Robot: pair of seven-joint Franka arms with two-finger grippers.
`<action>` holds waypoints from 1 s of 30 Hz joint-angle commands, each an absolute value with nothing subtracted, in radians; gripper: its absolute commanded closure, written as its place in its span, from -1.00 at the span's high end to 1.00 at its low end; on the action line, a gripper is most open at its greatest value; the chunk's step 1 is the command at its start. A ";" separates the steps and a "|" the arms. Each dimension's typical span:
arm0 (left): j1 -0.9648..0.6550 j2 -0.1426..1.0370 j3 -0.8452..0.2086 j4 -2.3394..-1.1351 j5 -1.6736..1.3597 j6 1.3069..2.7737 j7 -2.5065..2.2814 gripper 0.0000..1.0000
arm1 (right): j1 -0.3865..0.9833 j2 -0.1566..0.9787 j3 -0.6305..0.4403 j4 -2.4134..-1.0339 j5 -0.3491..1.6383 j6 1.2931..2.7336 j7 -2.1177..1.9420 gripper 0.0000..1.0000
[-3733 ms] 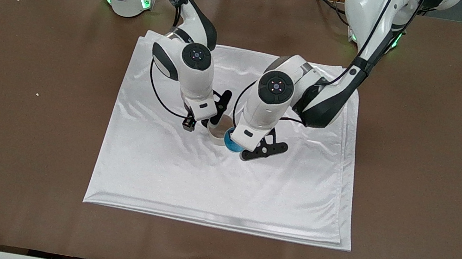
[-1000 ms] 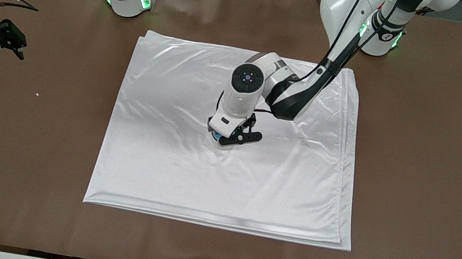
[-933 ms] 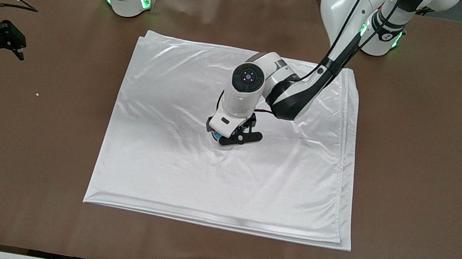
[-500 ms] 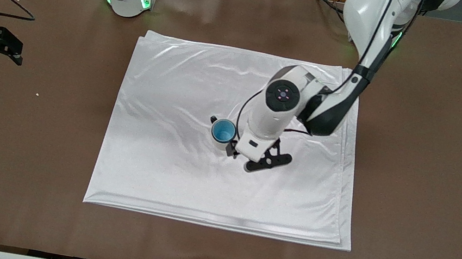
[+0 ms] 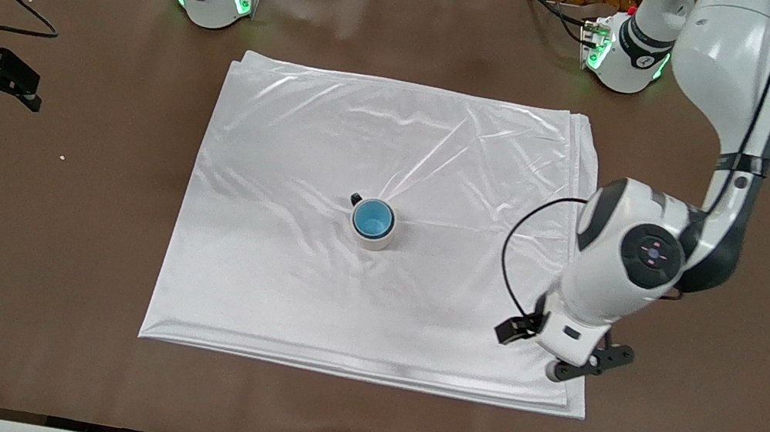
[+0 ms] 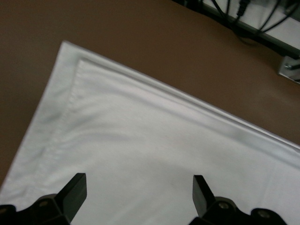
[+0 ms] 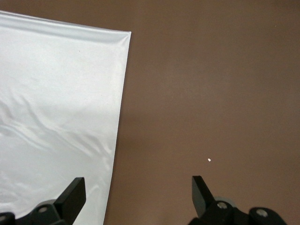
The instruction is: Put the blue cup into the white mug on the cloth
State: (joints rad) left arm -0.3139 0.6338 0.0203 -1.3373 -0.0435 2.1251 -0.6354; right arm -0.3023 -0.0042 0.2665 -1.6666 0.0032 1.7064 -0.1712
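The blue cup [image 5: 373,217] sits inside the white mug [image 5: 376,240], which stands upright near the middle of the cloth [image 5: 282,269]; the mug's dark handle nub [image 5: 355,198] shows at its side. My left gripper [image 5: 587,363] is open and empty over the cloth's corner nearest the front camera at the left arm's end. The left wrist view shows its gripper [image 6: 139,192] above that corner of the cloth [image 6: 154,150]. My right gripper [image 5: 8,81] is open and empty over bare table at the right arm's end, and waits. The right wrist view shows its gripper [image 7: 137,192] beside a cloth corner [image 7: 56,93].
The brown table [image 5: 709,427] surrounds the cloth on all sides. A small white speck [image 5: 62,156] lies on the table near the right gripper, also in the right wrist view [image 7: 209,160]. A black cable [image 5: 12,13] trails over the table at the right arm's end.
My left gripper let go of the blue cup inside the mug, opened, and moved away to the cloth's near corner at the left arm's end. The right gripper moved up and away.
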 commanded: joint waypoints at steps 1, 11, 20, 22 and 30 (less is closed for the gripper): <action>-0.213 0.578 0.005 -1.358 -0.046 2.051 -0.447 1.00 | -0.302 -0.011 0.273 -1.675 0.023 1.712 -0.106 1.00; -0.120 0.499 0.003 -1.373 -0.054 1.936 -0.342 1.00 | -0.100 -0.020 0.052 -1.678 0.023 1.713 -0.071 1.00; -0.107 0.401 0.003 -1.408 -0.060 1.777 -0.339 1.00 | -0.098 -0.017 0.032 -1.663 0.011 1.715 -0.071 1.00; -0.098 0.345 0.005 -1.445 -0.061 1.758 -0.301 1.00 | -0.086 -0.018 0.003 -1.658 0.011 1.710 -0.071 1.00; -0.072 0.098 0.005 -1.660 -0.064 1.736 -0.212 1.00 | -0.083 -0.018 -0.012 -1.647 0.025 1.709 -0.067 1.00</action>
State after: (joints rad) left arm -0.0960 0.2949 0.0116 -1.4561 -0.0438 1.7285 -0.2737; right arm -0.1038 -0.0097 0.0064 -1.6569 0.0055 1.7158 -0.0850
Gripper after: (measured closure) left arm 0.000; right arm 0.000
